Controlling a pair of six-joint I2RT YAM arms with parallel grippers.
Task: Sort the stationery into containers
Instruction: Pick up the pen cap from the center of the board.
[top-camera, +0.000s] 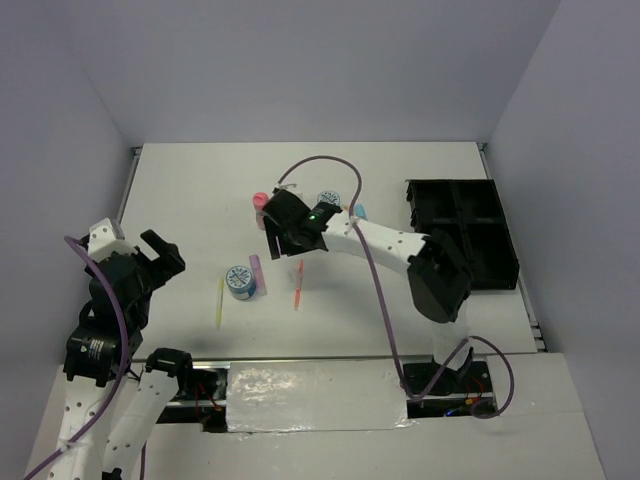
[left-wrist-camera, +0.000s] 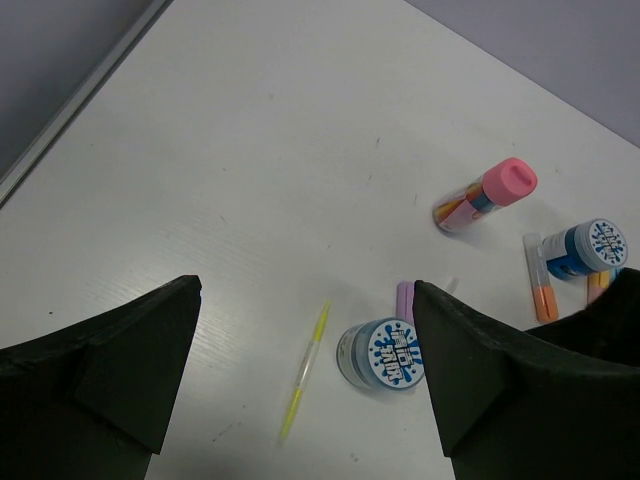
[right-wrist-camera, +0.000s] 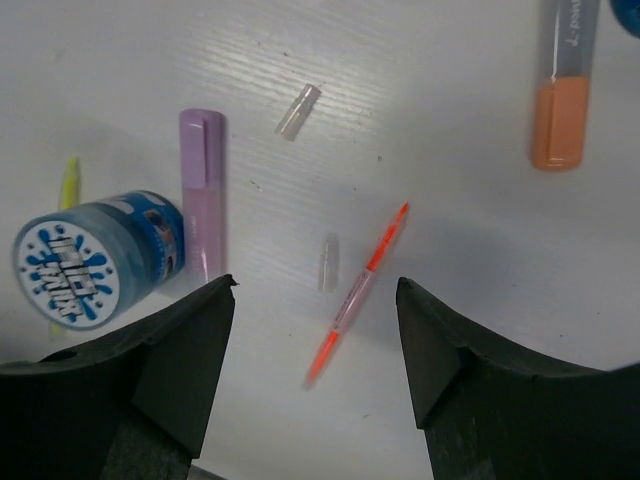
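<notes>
R gripper (right-wrist-camera: 315, 295) hangs over the thin orange pen (right-wrist-camera: 358, 298), approx mid-table, a bit toward the near edge. Its jaws are apart w/ the pen lying slantwise between them, nothing gripped. L gripper (left-wrist-camera: 307, 290) is also apart, off by the left edge. I reckon the pick wants the jaws turned square across the shaft, mid-length, going right down since it's so thin, & missing the little clear cap (right-wrist-camera: 328, 262) just beside it. Black tray (top-camera: 465, 235) sits at the right edge.

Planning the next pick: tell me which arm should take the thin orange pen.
Right. The right fingers, open, frame the orange pen in their wrist view; the left fingers hover farther off.
</notes>
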